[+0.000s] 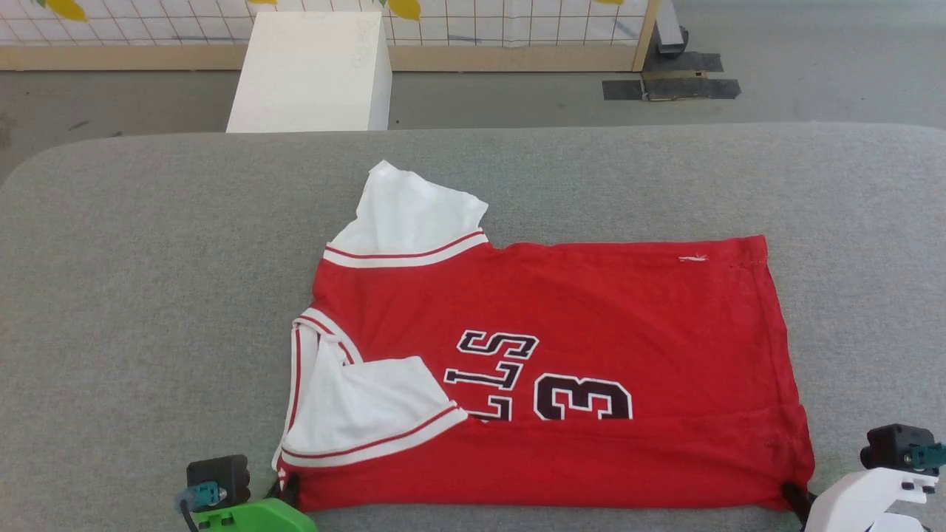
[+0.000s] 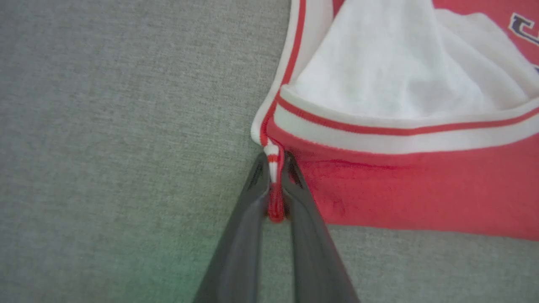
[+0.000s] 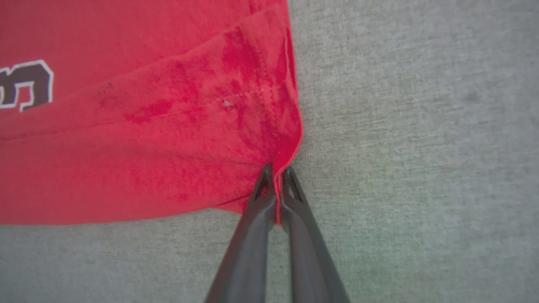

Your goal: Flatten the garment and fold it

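Head view: garment (image 1: 547, 332) is lying spread on grey padded table (image 1: 133, 258), centre to lower right of frame. Collar end is pointing toward frame left, hem toward frame right, lettering facing up. Body is lying mostly flat w/ lower side folded up over the front, covering part of the lettering. One white sleeve (image 1: 362, 414) at lower left is lying turned in over the red front. Other white sleeve (image 1: 410, 210) is sticking out at upper centre, not tucked.

Left gripper (image 1: 287, 489), at lower left, is pinching the striped trim at the garment's lower-left corner; left wrist view is showing cloth clamped betw. nearly closed fingers. Right gripper (image 1: 793, 493), at lower right, is pinching the lower-right hem corner, fingers pressed together on a thin layer of red cloth per right wrist view.

Assessment: flattening is looking approx. complete; folding is looking under way, lower side in together with its sleeve. Remaining, in my judgement: tucking the upper sleeve, folding upper side of body in, then across. White box (image 1: 310, 74) is standing beyond table, upper left, not involved.
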Tool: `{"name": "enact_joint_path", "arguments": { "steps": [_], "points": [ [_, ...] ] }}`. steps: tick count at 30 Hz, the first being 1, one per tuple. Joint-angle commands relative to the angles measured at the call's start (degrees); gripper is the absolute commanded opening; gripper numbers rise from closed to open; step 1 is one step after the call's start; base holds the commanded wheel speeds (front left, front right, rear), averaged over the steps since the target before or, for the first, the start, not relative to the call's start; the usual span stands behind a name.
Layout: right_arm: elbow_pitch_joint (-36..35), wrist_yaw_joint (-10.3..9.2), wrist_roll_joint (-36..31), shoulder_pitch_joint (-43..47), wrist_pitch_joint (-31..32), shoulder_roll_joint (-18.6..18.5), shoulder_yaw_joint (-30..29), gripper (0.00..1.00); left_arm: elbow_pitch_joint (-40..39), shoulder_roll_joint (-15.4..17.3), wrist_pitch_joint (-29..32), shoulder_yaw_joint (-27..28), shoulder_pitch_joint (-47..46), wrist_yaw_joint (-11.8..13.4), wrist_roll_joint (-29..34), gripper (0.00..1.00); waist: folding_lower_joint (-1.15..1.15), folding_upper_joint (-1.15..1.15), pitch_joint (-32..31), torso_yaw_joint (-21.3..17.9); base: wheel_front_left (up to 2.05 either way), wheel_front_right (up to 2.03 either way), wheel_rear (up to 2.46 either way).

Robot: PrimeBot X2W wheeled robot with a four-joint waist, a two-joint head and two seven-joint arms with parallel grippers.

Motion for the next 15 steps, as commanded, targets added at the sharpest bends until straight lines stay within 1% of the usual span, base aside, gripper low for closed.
{"name": "enact_joint_path", "arguments": {
  "steps": [1, 2, 3, 6, 10, 15],
  "points": [
    [2.3, -0.11, 0.5, 0.3, -1.2, 0.2, 0.8, 0.28, 1.5, -0.8, -0.1, -0.3, -0.8, -0.6, -0.6, 0.19, 0.00, 0.00, -0.2, -0.2, 0.00, 0.00, 0.00],
    [2.7, -0.11, 0.9, 0.3, -2.2, 0.2, 1.1, 0.44, 2.0, -1.1, -0.3, -0.3, -0.9, -0.7, -0.7, 0.50, 0.00, 0.00, -0.3, -0.3, 0.00, 0.00, 0.00],
    [2.9, -0.11, 1.2, 0.3, -3.5, 0.2, 1.5, 1.00, 2.3, -1.3, -0.6, -0.1, -1.1, -0.9, -0.9, 1.00, 0.00, 0.00, -0.5, -0.4, 0.00, 0.00, 0.00],
    [2.5, -0.11, 1.4, 0.4, -6.6, 0.2, 1.9, 1.00, 2.1, -1.4, -1.7, 0.7, -1.3, -1.3, -1.2, 1.00, 0.00, 0.00, -1.0, -0.7, 0.00, 0.00, 0.00],
    [-0.4, -0.11, 0.7, 0.3, -12.9, 0.2, 2.3, 1.00, 0.5, -1.3, -4.7, 2.6, -2.1, -1.8, -1.1, 1.00, 0.00, 0.00, -1.7, -1.0, 0.00, 0.00, 0.00],
    [-3.8, -0.11, -2.9, -1.4, -24.7, 0.2, 4.6, 1.00, -1.0, 0.4, -8.5, 3.2, -5.7, -2.6, 2.5, 1.00, 0.00, 0.00, -1.5, -1.8, 0.00, 0.00, 0.00]
  ]
}}
